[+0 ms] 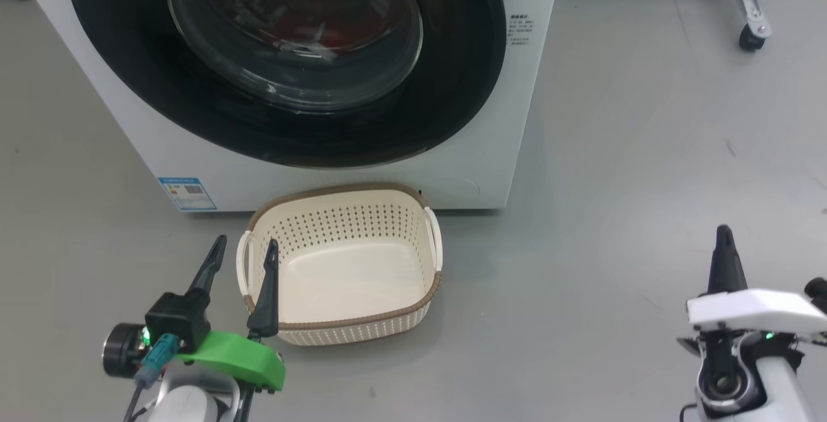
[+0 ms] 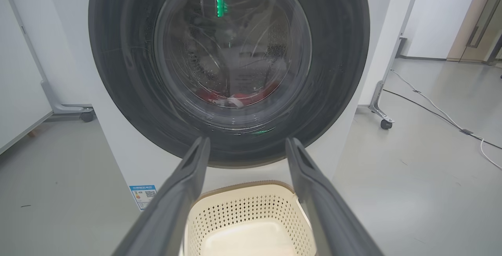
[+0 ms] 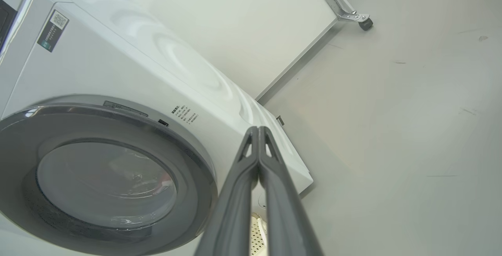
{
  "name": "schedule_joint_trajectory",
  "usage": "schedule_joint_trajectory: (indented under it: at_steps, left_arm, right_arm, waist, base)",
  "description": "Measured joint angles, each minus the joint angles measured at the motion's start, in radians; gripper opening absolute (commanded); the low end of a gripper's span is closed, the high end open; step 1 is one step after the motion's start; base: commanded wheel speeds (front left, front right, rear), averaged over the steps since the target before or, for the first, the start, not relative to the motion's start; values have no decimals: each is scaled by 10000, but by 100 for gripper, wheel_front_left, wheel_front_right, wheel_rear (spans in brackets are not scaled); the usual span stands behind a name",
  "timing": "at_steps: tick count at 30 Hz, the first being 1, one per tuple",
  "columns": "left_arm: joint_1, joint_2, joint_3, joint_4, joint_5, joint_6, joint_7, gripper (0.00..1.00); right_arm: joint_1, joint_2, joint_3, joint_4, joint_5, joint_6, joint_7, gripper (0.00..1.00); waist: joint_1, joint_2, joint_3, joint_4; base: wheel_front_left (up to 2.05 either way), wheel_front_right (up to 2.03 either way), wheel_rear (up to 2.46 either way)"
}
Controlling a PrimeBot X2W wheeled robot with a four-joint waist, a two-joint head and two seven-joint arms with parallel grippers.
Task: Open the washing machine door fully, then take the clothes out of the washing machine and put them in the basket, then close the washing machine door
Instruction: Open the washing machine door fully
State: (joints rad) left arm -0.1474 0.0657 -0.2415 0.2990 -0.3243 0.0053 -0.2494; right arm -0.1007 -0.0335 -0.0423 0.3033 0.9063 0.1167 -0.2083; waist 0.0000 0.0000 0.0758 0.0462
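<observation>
The grey floor (image 1: 614,215) ran under everything. On it, at the far left of the scene, stood the washing machine (image 1: 510,150), white and front-loading. The washing machine door (image 1: 452,86) sat shut against the machine's front, its wide black rim ringing the bulging glass bowl.

The basket (image 1: 362,330) stood on the floor just in front of the machine, below the bottom of the door. It was upright and had nothing in it, with one white handle on its left side and one on its right.

My left gripper (image 1: 247,241) was at the near left, by the basket's left handle. Its two dark fingers were spread wide apart and held nothing. Along that wrist they pointed at the lower part of the door, with the basket showing low between them. I could not tell whether either finger touched the basket.

My right gripper (image 1: 723,241) was at the near right, well apart from the basket. Its fingers were pressed together at the tips with nothing between them, and they pointed toward the machine's lower right corner.

The clothes (image 2: 251,91) lay inside the drum, a patch of red with some white, seen through the glass at the bottom of the bowl.

A small blue label (image 1: 186,193) sat on the machine's lower left front.
</observation>
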Motion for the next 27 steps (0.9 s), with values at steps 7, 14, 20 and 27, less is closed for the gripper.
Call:
schedule_joint_trajectory:
  at_steps: [7,14,20,27]
  left_arm:
    - [-355,-86,-115,-451,69,15,-27,100]
    - [-803,-125,-192,-869,109,29,-27,100]
    - [-1081,-165,-196,-1099,113,94,-27,100]
    - [-1440,-201,-222,-1429,113,130,-29,100]
  right_arm:
    - [-1133,-61,-107,-4,3139,48,1453,0]
    - [-2688,-90,-215,-153,5070,48,3033,0]
    - [-3823,-134,-324,-148,5724,48,4031,0]
    - [-4955,-602,-439,-63,6002,-63,4729,0]
  waist:
    - [0,0,579,106]
    - [0,0,1365,255]
    - [0,0,1979,377]
    - [0,0,2581,539]
  base:
    - [0,0,0]
    - [0,0,0]
    - [0,0,0]
    - [0,0,0]
